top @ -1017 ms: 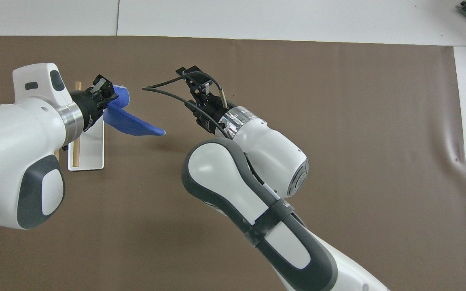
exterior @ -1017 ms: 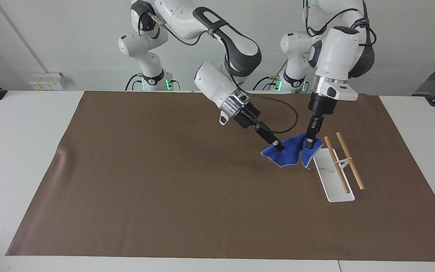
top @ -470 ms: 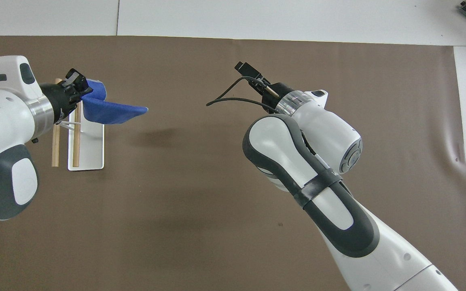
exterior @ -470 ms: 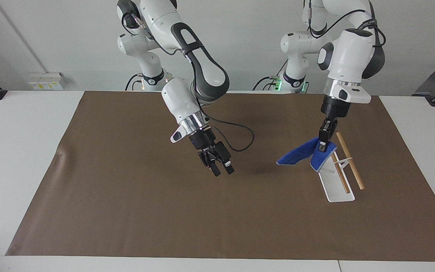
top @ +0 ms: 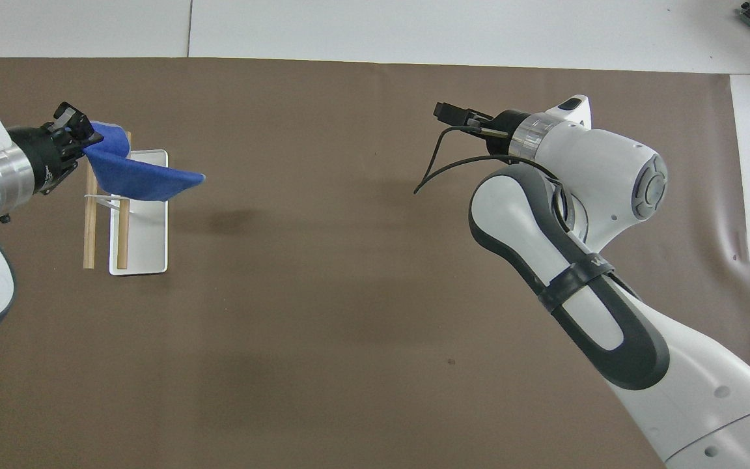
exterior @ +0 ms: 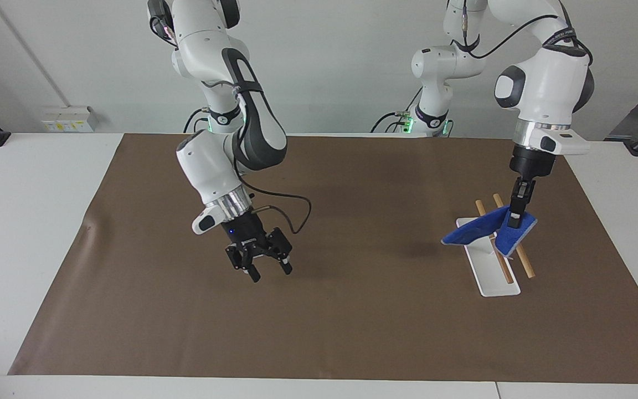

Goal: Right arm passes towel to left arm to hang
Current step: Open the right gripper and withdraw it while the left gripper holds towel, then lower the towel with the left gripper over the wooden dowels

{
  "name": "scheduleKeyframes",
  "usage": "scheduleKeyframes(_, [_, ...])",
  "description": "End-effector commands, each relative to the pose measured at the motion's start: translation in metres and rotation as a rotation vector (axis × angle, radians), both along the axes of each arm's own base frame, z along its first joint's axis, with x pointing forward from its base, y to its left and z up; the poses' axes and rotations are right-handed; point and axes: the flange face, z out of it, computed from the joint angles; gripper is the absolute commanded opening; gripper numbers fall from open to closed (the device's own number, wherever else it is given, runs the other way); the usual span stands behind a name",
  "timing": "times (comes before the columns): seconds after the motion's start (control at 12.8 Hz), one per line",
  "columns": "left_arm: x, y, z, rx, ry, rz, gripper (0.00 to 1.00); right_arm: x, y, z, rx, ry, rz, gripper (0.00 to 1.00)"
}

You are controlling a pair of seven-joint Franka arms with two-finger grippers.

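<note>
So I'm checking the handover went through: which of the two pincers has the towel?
The left pincer, shut on the blue towel over the rack. The right pincer hangs open, empty.

Both robots are glossy white jointed arms with dark-grey patches at the joints. The right arm [exterior: 225, 149] carries a long dark-grey band along its upper link, crossed by a thin black strap, and ends in a ribbed silver wrist ring. Below it sits a black two-finger right gripper [exterior: 267, 271] with a small blue light, and a loose black cable loops to the wrist. The left arm [exterior: 546, 88] has a silver ring, a white flange block and a slim black left gripper [exterior: 514, 221]. Green lights glow at both bases.
</note>
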Motion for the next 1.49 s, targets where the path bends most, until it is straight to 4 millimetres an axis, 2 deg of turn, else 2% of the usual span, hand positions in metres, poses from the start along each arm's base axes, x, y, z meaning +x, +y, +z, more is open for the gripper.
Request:
scheduleKeyframes(0.0, [0.003, 0.016, -0.002, 0.015, 0.041, -0.003, 0.0, -0.005, -0.035, 0.003, -0.161, 0.051, 0.112, 1.0])
scheduleKeyframes(0.23, [0.0, 0.027, -0.006, 0.039, 0.115, 0.009, 0.0, -0.007, -0.077, 0.02, -0.323, 0.149, 0.191, 1.0])
scheduleKeyframes(0.39, [0.002, 0.031, 0.004, 0.038, 0.136, 0.015, 0.0, -0.017, -0.107, 0.037, -0.343, 0.238, 0.159, 1.0])
scheduleKeyframes(0.55, [0.005, 0.046, 0.014, 0.055, 0.146, 0.033, 0.0, -0.027, -0.132, 0.057, -0.422, 0.307, 0.092, 1.0])
scheduleKeyframes(0.7, [0.005, 0.051, 0.017, 0.107, 0.151, 0.027, 0.0, -0.035, -0.138, 0.076, -0.428, 0.374, 0.031, 1.0])
scheduleKeyframes(0.78, [0.005, 0.059, 0.016, 0.122, 0.156, 0.035, 0.0, -0.038, -0.139, 0.088, -0.414, 0.408, 0.002, 1.0])
scheduleKeyframes(0.94, [0.002, 0.061, 0.014, 0.153, 0.178, 0.03, 0.0, -0.049, -0.143, 0.115, -0.397, 0.455, -0.031, 1.0])
scheduleKeyframes(1.1, [0.001, 0.064, 0.011, 0.163, 0.185, 0.024, 0.0, -0.062, -0.171, 0.143, -0.385, 0.48, -0.066, 1.0])
scheduleKeyframes(1.17, [0.001, 0.074, 0.008, 0.167, 0.183, 0.028, 0.0, -0.067, -0.182, 0.155, -0.381, 0.497, -0.079, 1.0])
scheduleKeyframes(1.25, [0.001, 0.084, -0.001, 0.182, 0.192, 0.009, 0.0, -0.07, -0.19, 0.169, -0.388, 0.524, -0.082, 1.0])
scheduleKeyframes(1.41, [0.009, 0.091, -0.009, 0.19, 0.175, -0.001, 0.0, -0.081, -0.203, 0.203, -0.425, 0.564, -0.092, 1.0])
